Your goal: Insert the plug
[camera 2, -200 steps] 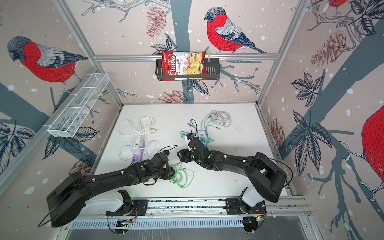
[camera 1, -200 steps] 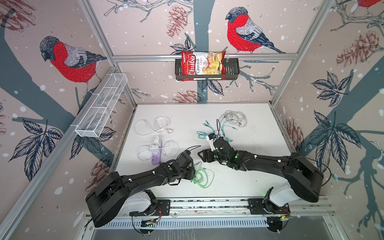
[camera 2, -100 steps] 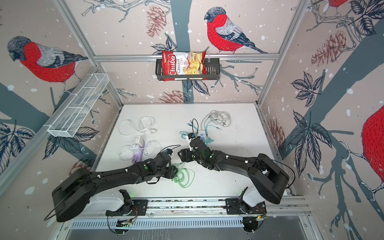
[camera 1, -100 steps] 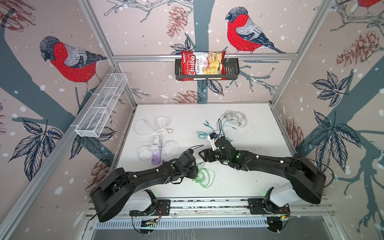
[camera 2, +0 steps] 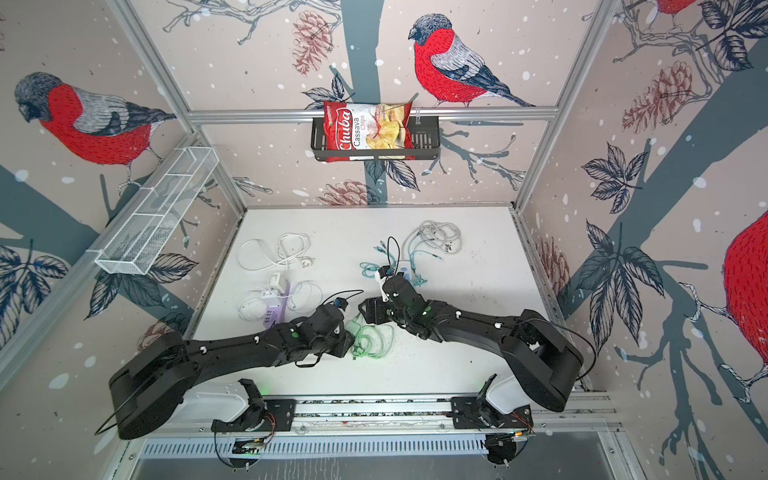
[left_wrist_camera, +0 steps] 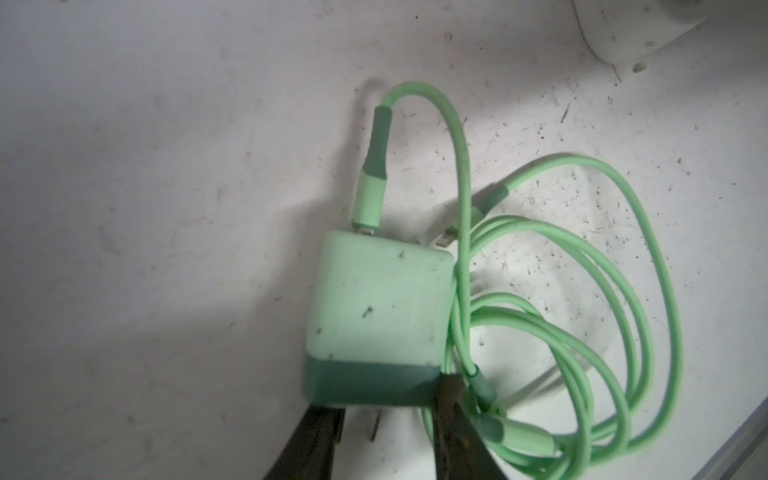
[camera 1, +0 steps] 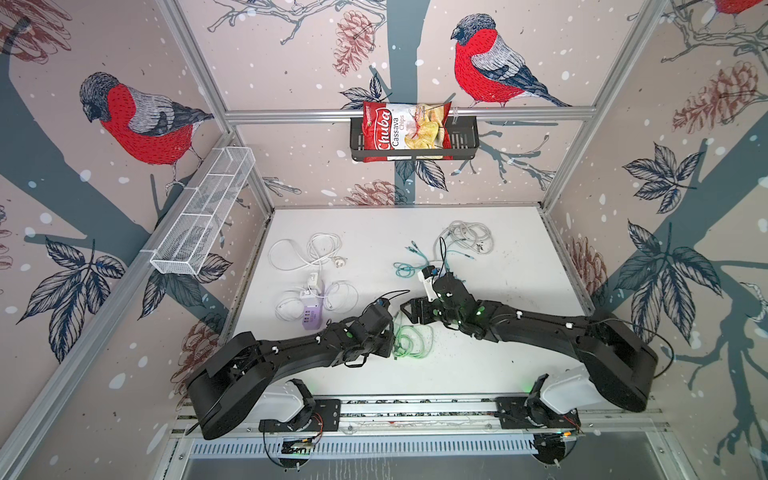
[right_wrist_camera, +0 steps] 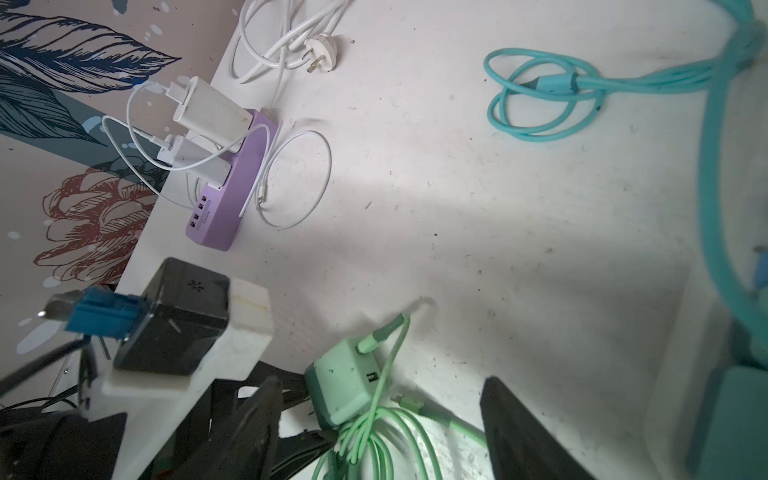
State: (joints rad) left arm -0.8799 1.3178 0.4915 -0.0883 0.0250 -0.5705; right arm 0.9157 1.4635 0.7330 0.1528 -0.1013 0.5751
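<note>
The green plug (left_wrist_camera: pixel 376 307) is a mint cube charger with a dark green end and lies on the white table with its coiled green cable (left_wrist_camera: pixel 582 299). My left gripper (left_wrist_camera: pixel 382 399) has its fingertips (left_wrist_camera: pixel 451 399) at the two corners of that dark end. The jaws stand apart, with a prong and bare table showing between them. In both top views the plug (camera 1: pixel 397 322) (camera 2: pixel 356 323) lies between my left gripper (camera 1: pixel 392 332) and my right gripper (camera 1: pixel 409 311). My right gripper (right_wrist_camera: pixel 382 382) hovers open above the plug (right_wrist_camera: pixel 345 386), holding nothing. The purple power strip (right_wrist_camera: pixel 232 187) (camera 1: pixel 312 320) sits to the left.
Two white chargers (right_wrist_camera: pixel 208 108) are plugged into the strip, with white cables (camera 1: pixel 307 255) around it. A teal cable (camera 1: pixel 411 266) and a grey cable bundle (camera 1: pixel 465 235) lie behind my right arm. A white block (right_wrist_camera: pixel 685 374) carries teal cable. A chips bag (camera 1: pixel 405 131) hangs on the back wall.
My left gripper has slid toward the green plug and its jaws have narrowed at the plug's dark end. The right arm has barely shifted.
</note>
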